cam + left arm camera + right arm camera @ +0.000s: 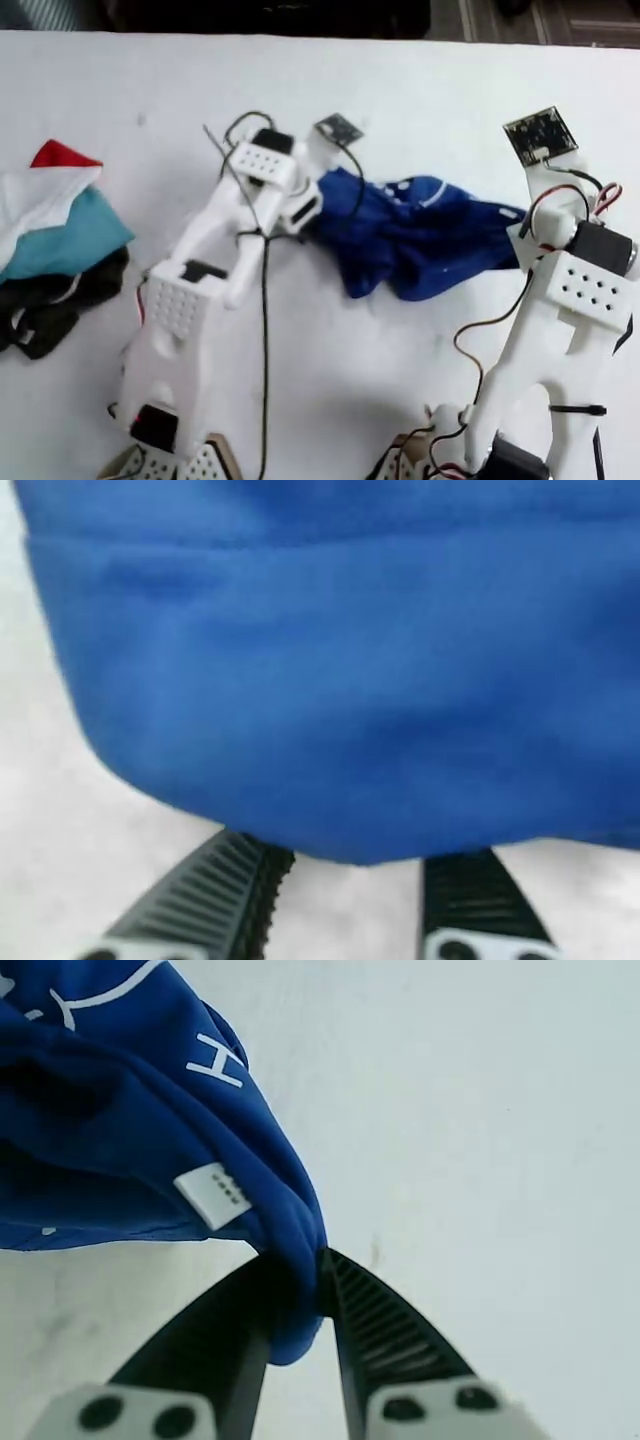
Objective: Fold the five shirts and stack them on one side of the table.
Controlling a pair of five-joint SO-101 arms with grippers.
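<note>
High view: blue shirt point(420, 240) crumpled mid-table point(400, 90), between my grippers.
Left gripper point(350, 865): spread, tips under its hem.
Right gripper point(325, 1290): pinching its edge (beside the label point(212, 1193)).
Surroundings: shirt pile point(50, 250), well apart.

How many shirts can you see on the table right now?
4: blue shirt mid-table; white shirt, teal shirt and black shirt piled at the left edge. The red patch may be a fifth, partly hidden.

White table point(450, 75) under soft, even light, dark strip of floor point(300, 15) beyond its far edge
</note>
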